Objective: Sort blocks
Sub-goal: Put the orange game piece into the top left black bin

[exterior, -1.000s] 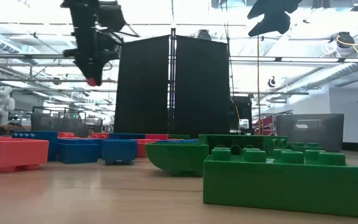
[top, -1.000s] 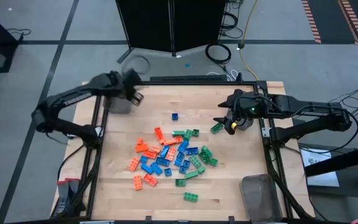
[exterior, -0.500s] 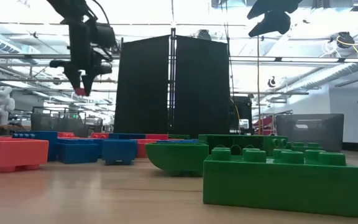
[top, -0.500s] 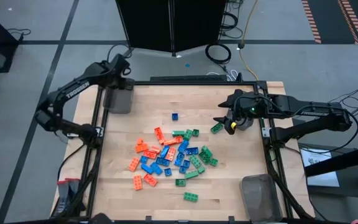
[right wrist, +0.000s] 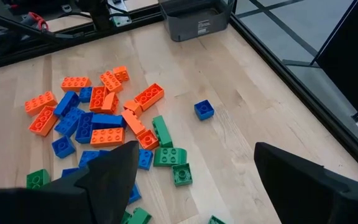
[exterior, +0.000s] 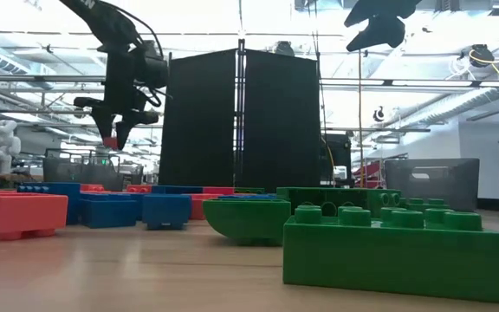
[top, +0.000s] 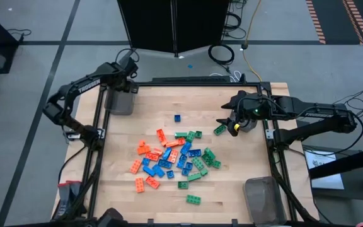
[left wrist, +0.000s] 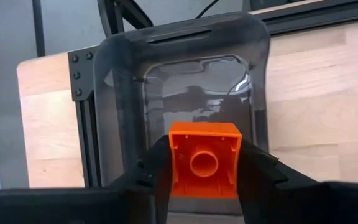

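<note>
My left gripper [left wrist: 204, 152] hangs over the translucent grey bin [left wrist: 185, 93] at the table's far left corner, shut on an orange block [left wrist: 204, 165]. In the low view the same gripper [exterior: 111, 137] shows high above the table. The other blocks [top: 172, 161], orange, blue and green, lie in a loose pile at the table's middle. One blue block [top: 177, 118] lies alone beyond the pile. My right gripper [right wrist: 194, 186] hovers open over the table's right part [top: 229, 123], nothing between its fingers, with a green block [top: 219, 130] just below it. My left gripper pinches the orange block by two opposite side walls [left wrist: 174, 168] between its two fingers [left wrist: 260, 174]. The fingers come from above, pointing steeply down. The block's hollow underside faces the wrist camera. The block is lifted clear, above the bin's opening.
A second grey bin [top: 263, 195] stands at the table's near right corner. A single green block [top: 193, 199] lies near the front edge. Black frame rails [top: 96, 145] run along the table's left and right sides. A dark panel [exterior: 241, 117] stands behind the far edge.
My left gripper has carried the orange block toward the table's far left corner and down, and has rolled a little; it now hangs over the grey bin. The block stays between the fingers.
</note>
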Motion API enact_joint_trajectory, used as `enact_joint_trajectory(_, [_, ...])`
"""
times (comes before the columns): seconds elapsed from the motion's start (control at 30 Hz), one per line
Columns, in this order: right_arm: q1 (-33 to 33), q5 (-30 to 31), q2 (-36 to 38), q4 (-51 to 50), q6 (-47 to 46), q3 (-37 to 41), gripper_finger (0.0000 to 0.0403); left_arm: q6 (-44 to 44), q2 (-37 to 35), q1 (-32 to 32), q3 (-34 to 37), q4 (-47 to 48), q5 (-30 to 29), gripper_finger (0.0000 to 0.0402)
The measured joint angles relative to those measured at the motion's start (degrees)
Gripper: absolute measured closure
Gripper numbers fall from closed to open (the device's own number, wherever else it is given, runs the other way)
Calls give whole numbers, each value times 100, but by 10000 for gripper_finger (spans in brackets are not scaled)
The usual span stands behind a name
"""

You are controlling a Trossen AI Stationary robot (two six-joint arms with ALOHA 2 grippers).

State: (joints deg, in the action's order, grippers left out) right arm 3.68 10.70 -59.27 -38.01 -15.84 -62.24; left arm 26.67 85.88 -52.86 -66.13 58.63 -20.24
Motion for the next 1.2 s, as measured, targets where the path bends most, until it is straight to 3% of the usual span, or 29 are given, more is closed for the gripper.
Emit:
enact_joint_trajectory(0.17, [0, -2, -1, -4, 44, 0, 87, -21, 2, 2, 0, 118, -102, 144])
enact_joint_trajectory(0.33, [-1, -2, 1, -8, 44, 0, 87, -197, 2, 0, 0, 240, -96, 92])
enact_joint_trajectory(0.53, [-1, -2, -1, -36, 88, 0, 87, -1181, 2, 596, 0, 214, 1189, 94])
enact_joint_trajectory(0.77, [0, -4, 1, -32, 153, 0, 87, -3217, 0, 2551, 0, 47, 2468, 116])
enact_joint_trajectory(0.97, [0, -4, 1, -35, 153, 0, 87, -4442, 0, 3937, 0, -287, 2059, 116])
enact_joint_trajectory(1.2, [0, -24, 0, -42, 151, 0, 87, -5182, 43, 4290, 0, -786, 1796, 116])
